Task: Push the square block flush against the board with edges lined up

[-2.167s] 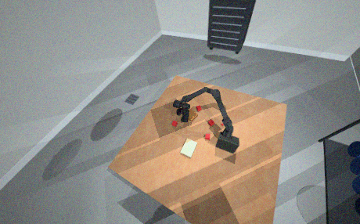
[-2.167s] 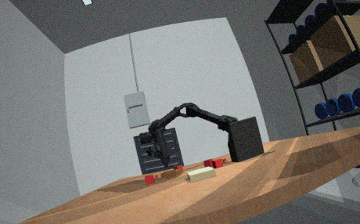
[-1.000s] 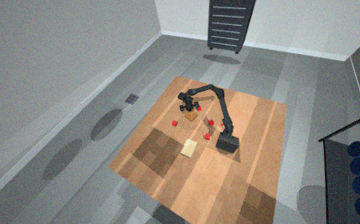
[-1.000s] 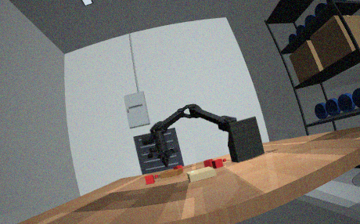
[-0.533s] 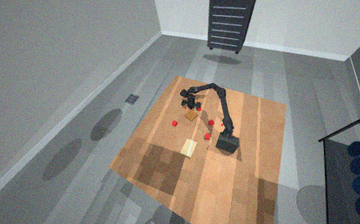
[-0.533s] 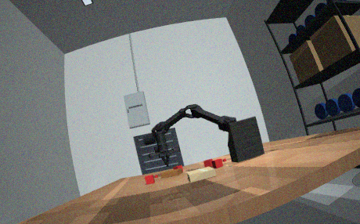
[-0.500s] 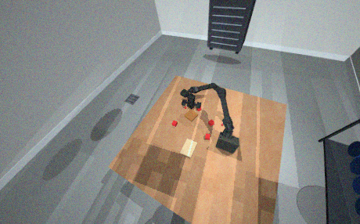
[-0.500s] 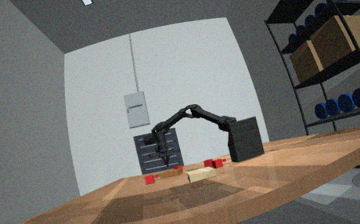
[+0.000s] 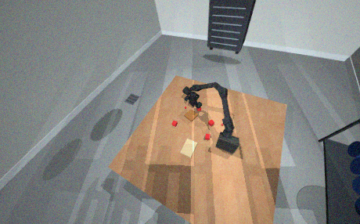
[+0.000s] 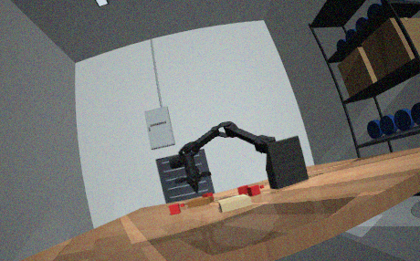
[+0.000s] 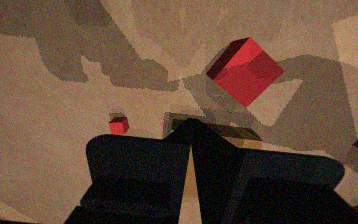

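The square block is flat and orange-brown. It lies on the table, mostly hidden behind the fingers in the wrist view. The board is a pale yellow rectangle, lying flat nearer the front of the table. A wide gap separates block and board. The board does not show in the wrist view. My gripper is shut and empty. Its tips are above the table by the block's far side, with a small gap above the block in the exterior view.
A red cube is close to the fingertips. Other red cubes stand left of the block and to its right. Another red cube is between the board and the arm's base. A red cube lies behind the block.
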`<action>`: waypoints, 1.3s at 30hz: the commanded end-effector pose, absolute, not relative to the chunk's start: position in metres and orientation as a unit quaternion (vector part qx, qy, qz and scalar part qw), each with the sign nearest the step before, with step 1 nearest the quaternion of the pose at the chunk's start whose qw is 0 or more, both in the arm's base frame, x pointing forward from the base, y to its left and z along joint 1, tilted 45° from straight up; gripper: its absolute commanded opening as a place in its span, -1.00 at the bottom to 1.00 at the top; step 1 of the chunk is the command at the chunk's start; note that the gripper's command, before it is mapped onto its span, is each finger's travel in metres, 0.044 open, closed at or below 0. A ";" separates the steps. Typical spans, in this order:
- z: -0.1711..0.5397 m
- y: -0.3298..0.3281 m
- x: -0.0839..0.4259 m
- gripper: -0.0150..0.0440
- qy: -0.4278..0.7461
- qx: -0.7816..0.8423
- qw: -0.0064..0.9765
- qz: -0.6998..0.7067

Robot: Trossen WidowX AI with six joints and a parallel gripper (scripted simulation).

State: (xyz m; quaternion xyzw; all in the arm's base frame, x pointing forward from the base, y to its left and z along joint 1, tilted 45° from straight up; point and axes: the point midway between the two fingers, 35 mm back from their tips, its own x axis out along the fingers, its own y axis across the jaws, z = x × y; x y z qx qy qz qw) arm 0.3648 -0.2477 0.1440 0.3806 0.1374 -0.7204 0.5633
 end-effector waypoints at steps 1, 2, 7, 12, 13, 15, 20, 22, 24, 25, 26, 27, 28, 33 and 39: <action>0.149 -0.248 0.365 -0.49 0.125 0.391 0.561 -0.719; 0.149 -0.248 0.365 -0.49 0.125 0.391 0.561 -0.719; 0.113 -0.284 0.362 -0.49 0.124 0.390 0.561 -0.719; 0.111 -0.286 0.362 -0.49 0.124 0.390 0.561 -0.719; 0.111 -0.286 0.362 -0.49 0.124 0.390 0.561 -0.719; 0.111 -0.286 0.362 -0.49 0.124 0.390 0.561 -0.719; 0.108 -0.284 0.364 -0.49 0.125 0.391 0.561 -0.719; 0.106 -0.282 0.366 -0.49 0.125 0.391 0.561 -0.719; 0.105 -0.281 0.367 -0.49 0.125 0.391 0.561 -0.719; 0.104 -0.280 0.367 -0.49 0.125 0.391 0.561 -0.719; 0.103 -0.280 0.368 -0.49 0.125 0.391 0.561 -0.719; 0.102 -0.279 0.368 -0.49 0.125 0.391 0.561 -0.719; 0.102 -0.278 0.369 -0.49 0.125 0.391 0.561 -0.719; 0.098 -0.275 0.371 -0.49 0.125 0.391 0.560 -0.719; 0.093 -0.271 0.375 -0.49 0.125 0.391 0.560 -0.719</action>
